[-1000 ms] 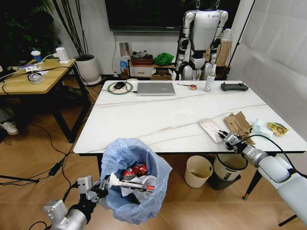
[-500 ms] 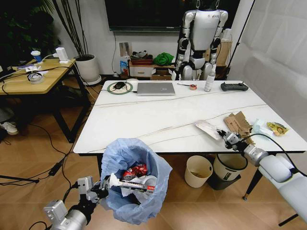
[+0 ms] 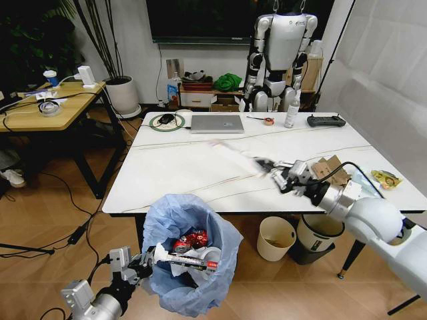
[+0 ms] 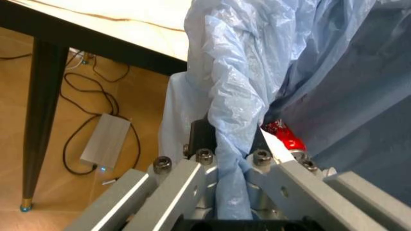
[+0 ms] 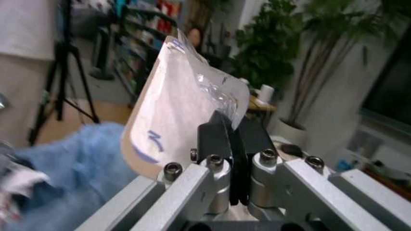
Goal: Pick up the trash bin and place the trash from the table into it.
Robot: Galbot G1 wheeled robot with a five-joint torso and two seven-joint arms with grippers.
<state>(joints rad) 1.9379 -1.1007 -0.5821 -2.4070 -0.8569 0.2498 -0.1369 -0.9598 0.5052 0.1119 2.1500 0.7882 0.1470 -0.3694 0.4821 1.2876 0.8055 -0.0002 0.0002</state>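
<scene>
The trash bin, lined with a crinkled light-blue bag, hangs below the table's front edge. My left gripper is shut on its rim, the bag pinched between the fingers. A crushed red can and white wrappers lie inside. My right gripper hovers above the table's front right, shut on clear plastic packaging that streams out to its left. The right wrist view shows that packaging clamped in the gripper. Torn brown cardboard and a yellow wrapper lie on the table at the right.
A silver laptop, a bottle and a black controller sit along the table's far edge. A cream bin and a white bin with a black rim stand under the table. A wooden desk is at the left.
My right gripper has lifted the clear packaging off the table and swung it left and up, away from the cardboard. The bin in my left gripper has shifted slightly.
</scene>
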